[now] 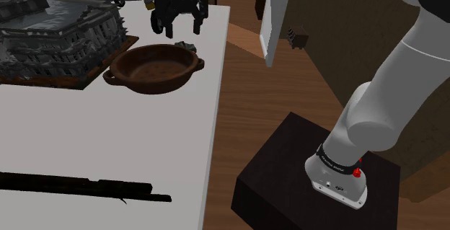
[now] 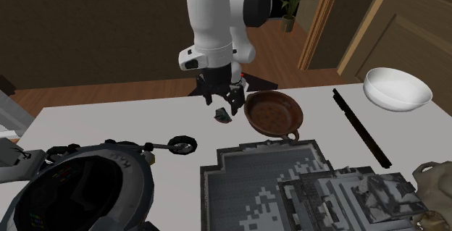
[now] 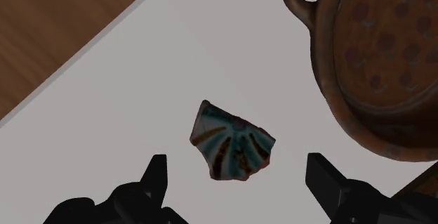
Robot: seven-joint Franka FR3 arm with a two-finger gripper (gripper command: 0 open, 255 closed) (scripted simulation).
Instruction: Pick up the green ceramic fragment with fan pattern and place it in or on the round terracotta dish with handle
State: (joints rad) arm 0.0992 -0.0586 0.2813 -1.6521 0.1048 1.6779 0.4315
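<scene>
The teal-and-brown fan-patterned fragment [image 3: 231,142] lies on the white table [image 3: 140,82], apparently untouched, between the spread fingers [image 3: 157,172] of the gripper [image 3: 236,168].

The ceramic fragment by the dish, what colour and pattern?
The fragment is teal-green with brown stripes fanning out; clearest in the wrist view.

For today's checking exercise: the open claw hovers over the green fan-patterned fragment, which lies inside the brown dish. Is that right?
No. The wrist view shows the fragment lying on the white table beside the brown dish, not inside it. The open claw does hover over it.
</scene>
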